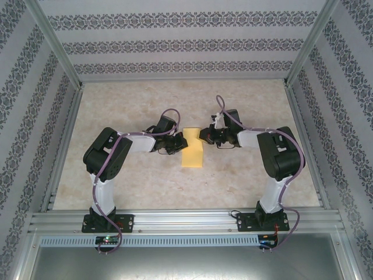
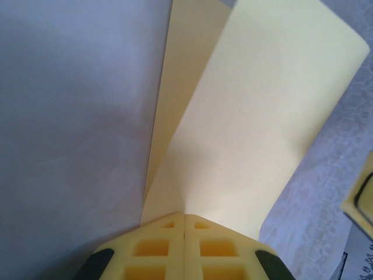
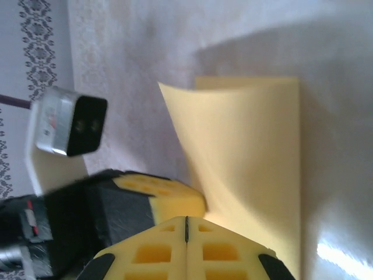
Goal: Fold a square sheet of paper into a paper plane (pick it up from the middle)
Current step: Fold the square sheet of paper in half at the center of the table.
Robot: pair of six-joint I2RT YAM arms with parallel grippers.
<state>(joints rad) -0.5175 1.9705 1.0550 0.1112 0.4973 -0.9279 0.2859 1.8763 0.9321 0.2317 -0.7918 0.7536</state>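
The square sheet of paper (image 1: 193, 156) is yellow-orange and lies mid-table, doubled over on itself. In the left wrist view its upper flap (image 2: 250, 116) rises in a V out of my left gripper (image 2: 184, 216), which is shut on the sheet's edge. My left gripper (image 1: 182, 142) sits at the sheet's left edge. My right gripper (image 1: 203, 136) is at its upper right edge. The right gripper (image 3: 186, 219) is shut, its tips at the raised upper flap. I cannot tell whether it presses on the paper. The left gripper's finger (image 3: 169, 195) lies just beside it.
Patterned walls (image 1: 186, 44) enclose the beige table (image 1: 128, 186) on three sides. Aluminium rails (image 1: 186, 221) run along the near edge by the arm bases. The left wrist's camera housing (image 3: 70, 122) hangs close to the right gripper.
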